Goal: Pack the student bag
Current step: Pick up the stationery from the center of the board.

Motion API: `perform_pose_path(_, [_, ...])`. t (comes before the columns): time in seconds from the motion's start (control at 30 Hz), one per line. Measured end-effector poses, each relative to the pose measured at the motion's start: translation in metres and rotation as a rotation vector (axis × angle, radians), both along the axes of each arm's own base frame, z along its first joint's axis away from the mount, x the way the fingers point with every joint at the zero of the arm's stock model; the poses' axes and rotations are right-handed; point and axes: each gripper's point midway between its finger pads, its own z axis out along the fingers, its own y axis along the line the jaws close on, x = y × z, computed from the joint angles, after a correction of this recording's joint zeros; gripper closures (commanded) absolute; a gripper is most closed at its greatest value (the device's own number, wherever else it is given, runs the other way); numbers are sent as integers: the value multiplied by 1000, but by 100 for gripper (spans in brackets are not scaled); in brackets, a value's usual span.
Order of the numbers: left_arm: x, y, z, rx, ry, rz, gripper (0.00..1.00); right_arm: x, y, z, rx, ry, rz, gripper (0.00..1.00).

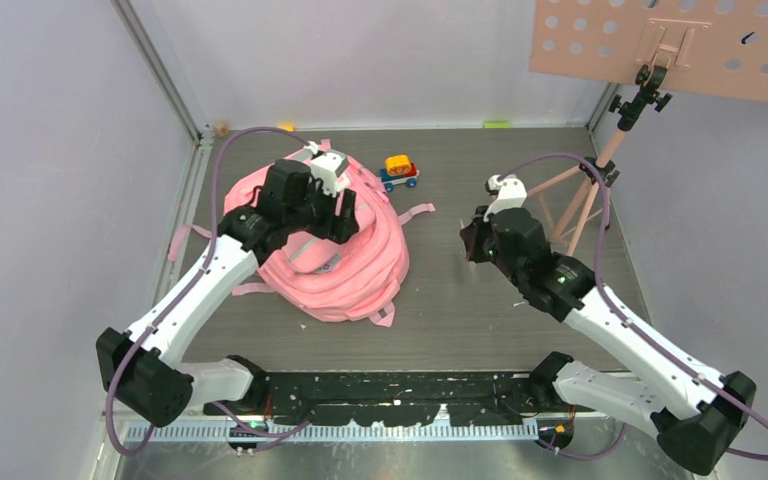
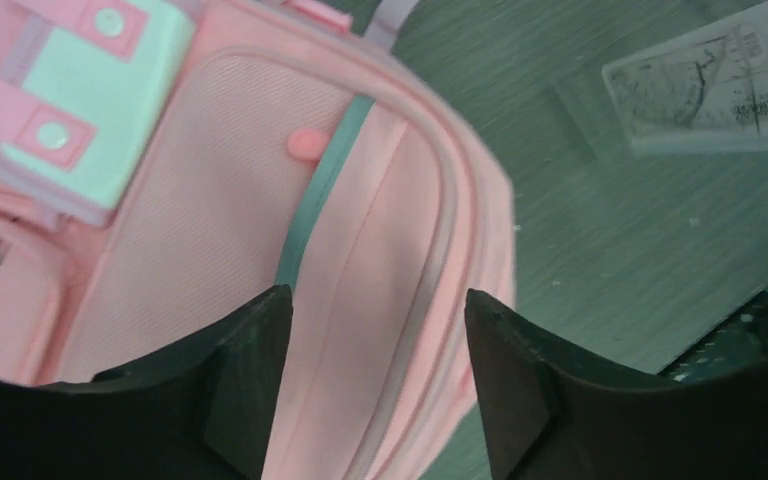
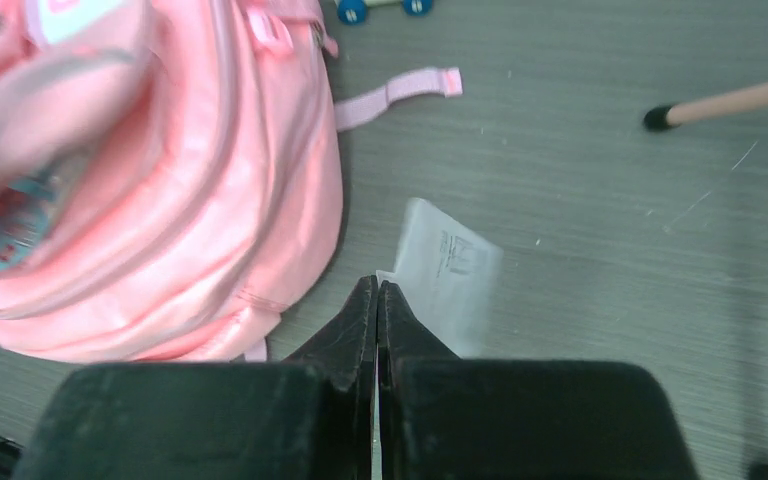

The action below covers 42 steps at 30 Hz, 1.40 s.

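We see the left fingers (image 2: 250,385) spread just above the student bag (image 1: 345,270), which lies left of centre on the surface (image 1: 480,320). The right fingers (image 3: 358,335) are pressed together at a clear packet (image 3: 450,270)'s corner, just right of the bag.

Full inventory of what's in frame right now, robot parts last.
student bag: 1, pink, table centre-left
toy car: 1, yellow and red with blue wheels, just beyond the bag
clear ruler packet: 1, transparent with print, right of the bag
music stand: 1, pink perforated board on tripod, far right
green item: 1, far edge, too small to identify
tan item: 1, far left corner, too small to identify
table: 1, dark grey
left end effector: 1, black, open over the bag
right end effector: 1, black, shut on the packet's corner
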Motion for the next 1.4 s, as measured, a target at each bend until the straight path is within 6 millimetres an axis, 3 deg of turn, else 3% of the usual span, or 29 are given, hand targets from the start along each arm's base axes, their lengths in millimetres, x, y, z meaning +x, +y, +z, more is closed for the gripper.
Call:
perform_pose_path(0.07, [-3, -14, 8, -44, -21, -56, 17, -4, -4, 23, 11, -33, 5, 99])
perform_pose_path(0.23, [-25, -43, 28, -159, -83, -220, 10, -17, 6, 70, 51, -66, 111, 99])
perform_pose_path(0.5, [-75, -71, 75, -352, -220, -483, 1, -46, 50, 123, 191, -79, 394, 99])
perform_pose_path(0.73, [-102, -91, 91, -455, -220, -655, 2, -67, 98, 160, 355, -74, 649, 99])
perform_pose_path(0.97, [-123, -107, 92, -513, -175, -758, 1, -77, 118, 177, 434, -71, 777, 99])
perform_pose_path(1.4, [-105, -91, 78, -377, -256, -657, 2, -90, 122, 185, 457, -71, 856, 99])
